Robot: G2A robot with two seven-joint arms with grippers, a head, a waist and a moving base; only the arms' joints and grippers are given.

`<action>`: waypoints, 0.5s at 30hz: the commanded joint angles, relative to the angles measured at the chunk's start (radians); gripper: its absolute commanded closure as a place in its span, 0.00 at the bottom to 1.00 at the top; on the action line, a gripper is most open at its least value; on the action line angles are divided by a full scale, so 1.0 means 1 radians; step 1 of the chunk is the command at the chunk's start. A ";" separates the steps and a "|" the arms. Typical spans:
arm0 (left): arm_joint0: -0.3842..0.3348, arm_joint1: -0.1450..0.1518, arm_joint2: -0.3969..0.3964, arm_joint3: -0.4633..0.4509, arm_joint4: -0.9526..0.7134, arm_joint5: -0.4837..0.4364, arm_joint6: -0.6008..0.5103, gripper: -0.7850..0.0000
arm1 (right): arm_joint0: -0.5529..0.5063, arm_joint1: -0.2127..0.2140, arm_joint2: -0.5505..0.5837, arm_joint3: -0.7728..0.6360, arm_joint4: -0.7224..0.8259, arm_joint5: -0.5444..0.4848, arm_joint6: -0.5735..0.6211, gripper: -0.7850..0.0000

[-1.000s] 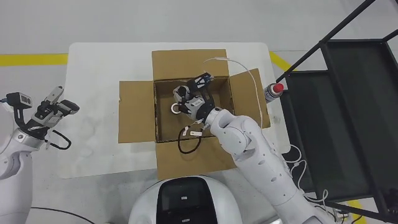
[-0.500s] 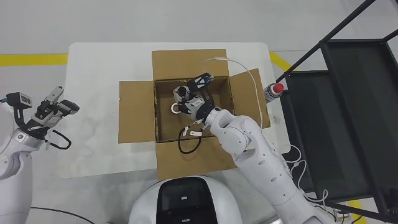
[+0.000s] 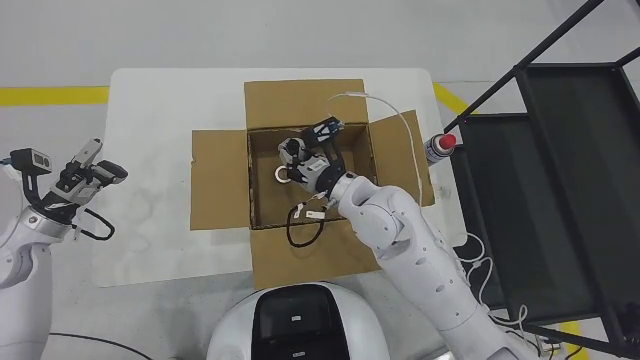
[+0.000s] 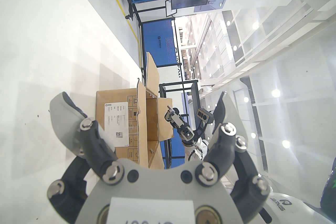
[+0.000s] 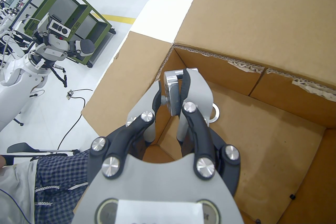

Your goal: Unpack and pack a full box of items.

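Brown cardboard box [image 3: 300, 105], all 4 flaps open, nearly empty, small silver metal block [image 5: 172, 101] clamped in right gripper [image 5: 172, 82] inside box nr a corner, above floor, white ring [image 5: 215, 114] flat on box floor just beside

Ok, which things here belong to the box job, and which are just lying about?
Part of the job:
cardboard box
metal part, held by the right gripper over the open box
white ring on the box floor

Lying about, link unclear:
red-capped can at the table edge
black rack beside the table
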State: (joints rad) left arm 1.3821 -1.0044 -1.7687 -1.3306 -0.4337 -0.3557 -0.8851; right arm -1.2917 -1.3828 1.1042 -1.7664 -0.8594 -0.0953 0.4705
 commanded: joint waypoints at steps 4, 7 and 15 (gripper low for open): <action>0.000 0.000 0.000 0.000 0.000 0.000 0.000 0.00 | -0.038 0.017 0.099 -0.078 0.127 -0.114 0.024 1.00; 0.000 0.000 0.000 0.000 0.000 0.000 0.000 0.00 | -0.080 0.034 0.194 -0.139 0.178 -0.165 0.067 1.00; 0.000 0.000 0.000 0.000 0.000 0.000 0.000 0.00 | -0.219 0.069 0.471 -0.263 0.304 -0.241 0.085 1.00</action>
State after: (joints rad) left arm 1.3821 -1.0044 -1.7687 -1.3306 -0.4337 -0.3557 -0.8851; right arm -1.4955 -1.3162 1.5438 -2.0221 -0.5621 -0.3339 0.5624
